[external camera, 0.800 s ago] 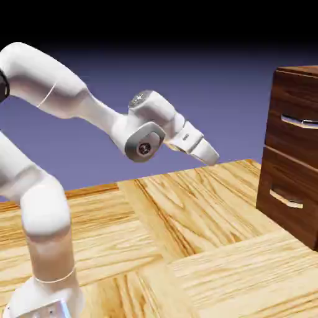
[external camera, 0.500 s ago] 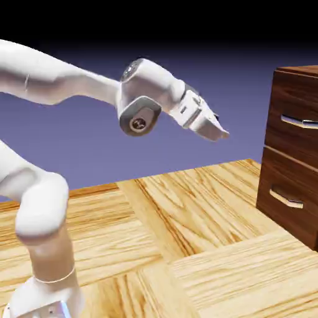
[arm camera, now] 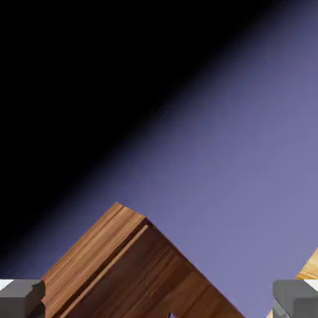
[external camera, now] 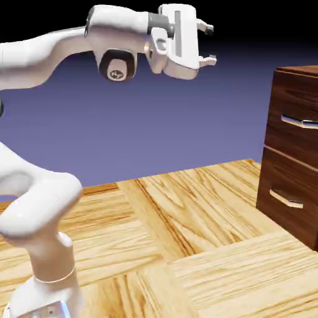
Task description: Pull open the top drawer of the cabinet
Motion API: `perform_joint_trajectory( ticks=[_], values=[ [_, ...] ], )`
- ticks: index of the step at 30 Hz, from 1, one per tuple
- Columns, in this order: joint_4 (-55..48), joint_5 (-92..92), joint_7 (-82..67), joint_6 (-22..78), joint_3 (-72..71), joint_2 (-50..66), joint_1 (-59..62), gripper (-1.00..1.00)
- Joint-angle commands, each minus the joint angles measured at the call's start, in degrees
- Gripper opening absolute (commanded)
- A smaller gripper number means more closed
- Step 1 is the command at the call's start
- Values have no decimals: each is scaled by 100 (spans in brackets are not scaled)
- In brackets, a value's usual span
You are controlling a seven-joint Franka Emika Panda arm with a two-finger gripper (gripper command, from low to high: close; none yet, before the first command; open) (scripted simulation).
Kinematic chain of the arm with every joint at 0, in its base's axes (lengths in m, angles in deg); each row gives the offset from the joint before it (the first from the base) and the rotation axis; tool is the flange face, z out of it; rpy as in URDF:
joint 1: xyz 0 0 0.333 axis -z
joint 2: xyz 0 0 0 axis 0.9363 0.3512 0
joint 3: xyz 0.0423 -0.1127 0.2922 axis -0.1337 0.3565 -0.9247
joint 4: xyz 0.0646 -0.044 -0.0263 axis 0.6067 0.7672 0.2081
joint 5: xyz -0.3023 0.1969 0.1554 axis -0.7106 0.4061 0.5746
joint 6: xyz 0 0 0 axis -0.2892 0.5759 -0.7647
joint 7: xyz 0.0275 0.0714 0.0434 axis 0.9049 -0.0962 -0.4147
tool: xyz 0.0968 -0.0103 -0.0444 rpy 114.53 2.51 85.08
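Note:
The dark reddish-brown cabinet (external camera: 297, 155) stands at the right edge of the exterior view. Its top drawer (external camera: 297, 105) is flush with the front and carries a shiny silver bar handle (external camera: 300, 122). My gripper (external camera: 210, 43) is high up, above the level of the cabinet's top and well to its left. It points right with its fingers (external camera: 212, 59) spread wide and nothing between them. In the hand view the cabinet (arm camera: 130, 267) shows tilted, as an upper corner near the bottom, between the grey fingertips (arm camera: 22, 297).
Below the top drawer is a lower drawer with a paler curved handle (external camera: 286, 199). The light wood-pattern floor (external camera: 186, 236) stretches between the arm's base (external camera: 43, 292) and the cabinet. Behind everything lies a blue-violet backdrop.
The arm has lifted the hand from mid-height to near the picture's top. The hand has turned from pointing down-right to pointing level at the right. The jaws stay wide.

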Motion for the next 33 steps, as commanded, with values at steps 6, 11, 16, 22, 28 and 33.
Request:
perform_joint_trajectory(
  ticks=[6,11,16,22,28,33],
  values=[
    [-616,1495,289,255,-699,-592,1092,0],
    [-1129,2741,531,467,-1281,-1085,2002,0],
    [-1642,3987,772,680,-1863,-1579,2912,0],
    [-2257,5482,1061,934,-2561,-2171,4004,0],
    [-2873,6977,1350,1189,-3260,-2763,5096,0],
    [-3386,8223,1592,1401,-3842,-3256,6006,0]
  ],
)
